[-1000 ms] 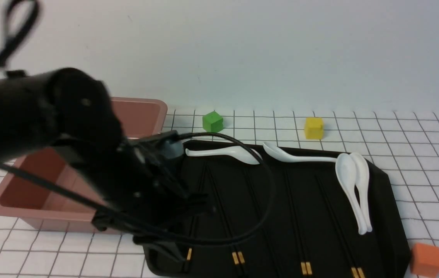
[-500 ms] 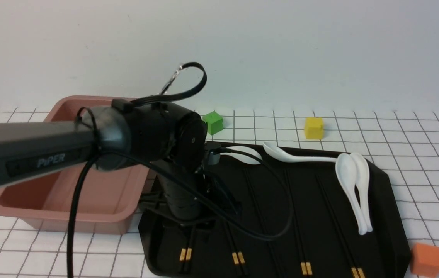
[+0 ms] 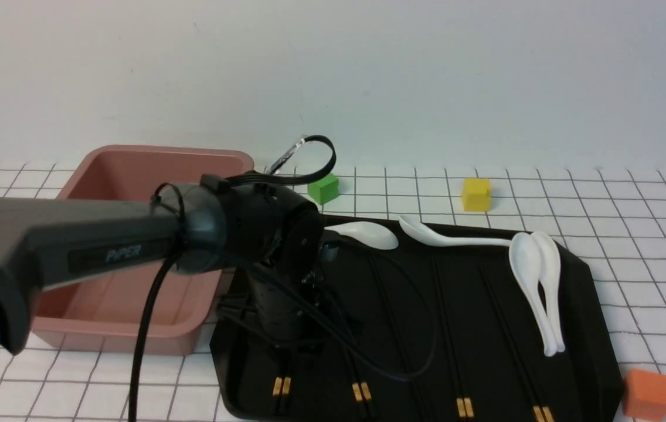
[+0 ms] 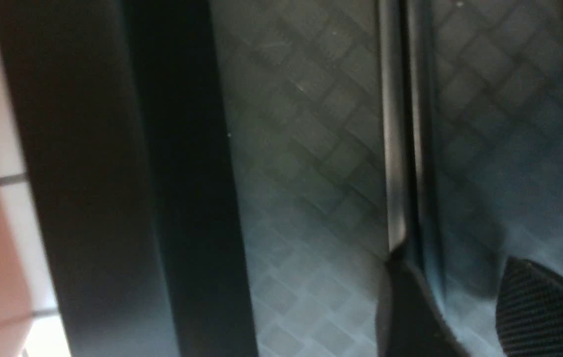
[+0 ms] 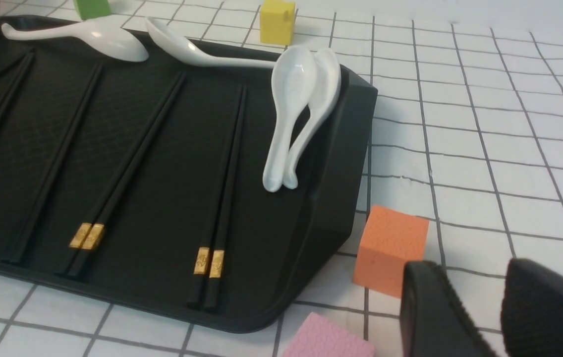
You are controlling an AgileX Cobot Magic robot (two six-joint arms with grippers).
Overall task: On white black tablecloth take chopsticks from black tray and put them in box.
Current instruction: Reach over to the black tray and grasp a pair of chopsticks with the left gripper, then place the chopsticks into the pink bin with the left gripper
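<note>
Several pairs of black chopsticks [image 3: 362,391] with gold bands lie lengthwise in the black tray [image 3: 473,322] on the tablecloth [image 3: 649,234]. The pink-brown box [image 3: 151,176] stands just left of the tray. My left gripper [image 3: 289,351] points down over the leftmost pair [image 3: 278,385], low over the tray floor. In the left wrist view it [image 4: 460,267] is open. That pair [image 4: 405,124] runs along the inner side of one finger [image 4: 410,312]. My right gripper [image 5: 470,270] is open and empty above the cloth, beside the tray's right end [image 5: 331,163].
White spoons [image 3: 535,293] lie at the tray's back and right. A green cube [image 3: 322,186] and a yellow cube [image 3: 476,194] sit behind the tray. An orange cube [image 5: 390,248] and a pink cube [image 5: 326,342] lie close to my right gripper.
My left arm has swung from close to the camera, over the box's near side, to the tray's left part and come down over the leftmost chopsticks. The chopsticks have not moved.
</note>
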